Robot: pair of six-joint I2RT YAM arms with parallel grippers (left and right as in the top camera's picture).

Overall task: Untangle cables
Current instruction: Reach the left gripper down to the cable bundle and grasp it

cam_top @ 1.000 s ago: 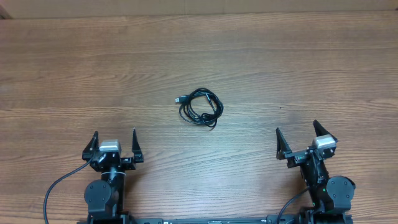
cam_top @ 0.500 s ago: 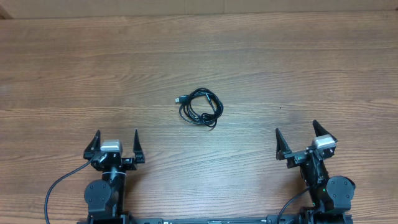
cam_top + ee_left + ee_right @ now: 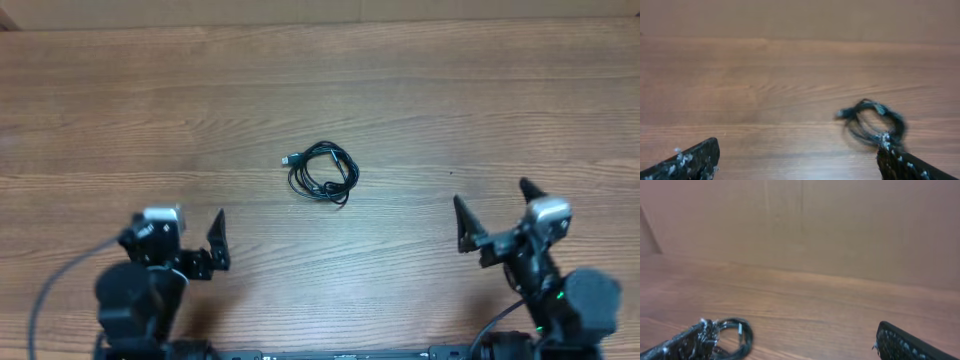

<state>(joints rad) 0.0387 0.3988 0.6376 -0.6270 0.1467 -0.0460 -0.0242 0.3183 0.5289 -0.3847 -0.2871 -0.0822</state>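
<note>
The cables (image 3: 305,185) lie as one small coil of thin black cord on the wooden table (image 3: 450,90), a little left of centre, with a small plug end poking out at the coil's upper left. My left gripper (image 3: 180,228) is open near the front left, well short of the coil. My right gripper (image 3: 490,200) is open at the front right, also apart from it. In the left wrist view the cables (image 3: 892,119) sit ahead to the right, past the right fingertip (image 3: 900,162). In the right wrist view the cables (image 3: 746,336) show just beyond the left fingertip (image 3: 687,342).
Bare wood grain runs all round the coil. A tan wall (image 3: 840,225) rises at the table's far edge. The arm bases and their thick black leads (image 3: 60,290) fill the front edge.
Both arms have risen from rest and look larger from above. The right one appears slightly further right. The coil has not moved, and both grippers stay open.
</note>
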